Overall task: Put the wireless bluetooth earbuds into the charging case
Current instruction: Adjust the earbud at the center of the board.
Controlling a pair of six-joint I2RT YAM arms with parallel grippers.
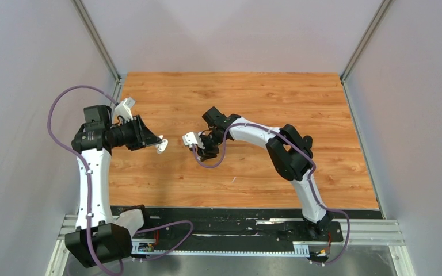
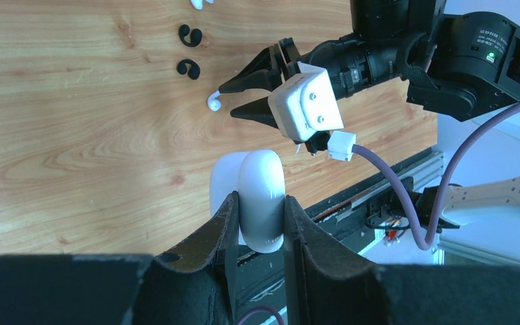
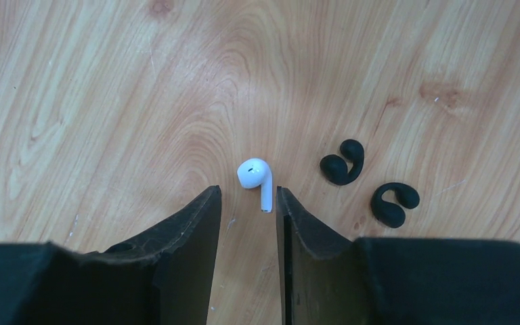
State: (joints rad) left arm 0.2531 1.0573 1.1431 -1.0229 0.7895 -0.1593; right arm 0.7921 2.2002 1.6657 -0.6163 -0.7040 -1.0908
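Observation:
My left gripper (image 2: 261, 206) is shut on the white charging case (image 2: 261, 179) and holds it in the air above the table's left side (image 1: 161, 144). A white flap of the case sticks out past the fingertips. One white earbud (image 3: 256, 177) lies on the wood, stem toward me, just beyond the tips of my right gripper (image 3: 247, 198). That gripper is open, hangs low over the table and holds nothing. The left wrist view shows the same earbud (image 2: 213, 101) at the right gripper's tips (image 2: 230, 100). A second earbud (image 2: 199, 3) is cut off by the top edge.
Two small black ear hooks (image 3: 342, 162) (image 3: 393, 203) lie on the wood near the earbud. Grey walls close in the wooden table (image 1: 299, 98) on three sides. A black strip and metal rail (image 1: 236, 230) run along the near edge.

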